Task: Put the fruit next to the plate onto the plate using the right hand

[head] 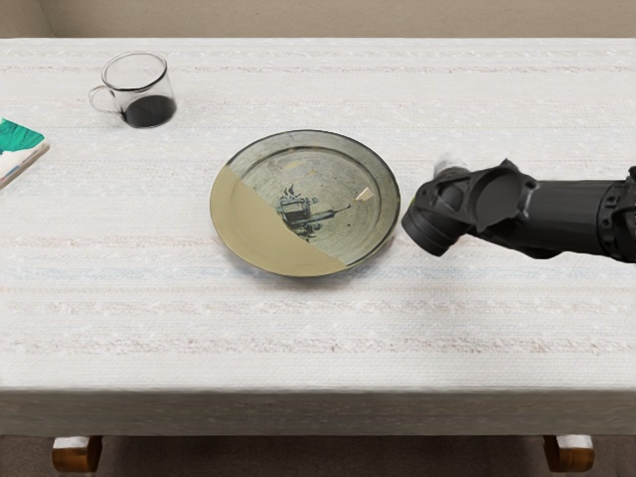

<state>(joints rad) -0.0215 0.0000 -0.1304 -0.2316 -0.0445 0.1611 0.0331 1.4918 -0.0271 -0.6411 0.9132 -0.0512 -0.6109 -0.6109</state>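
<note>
Pale fruit (pixel 453 160) mostly hidden behind rt hand (pixel 442 214), beside plate (pixel 248 231).

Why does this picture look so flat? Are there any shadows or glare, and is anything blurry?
Head view: light is soft and even, with only faint shadows under the plate and the right hand; no harsh glare, even on the glass mug; the tablecloth looks slightly smeared.

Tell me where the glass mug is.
In the head view the glass mug stands far left on the table, up-left of the plate, beyond the book at the left edge.
</note>
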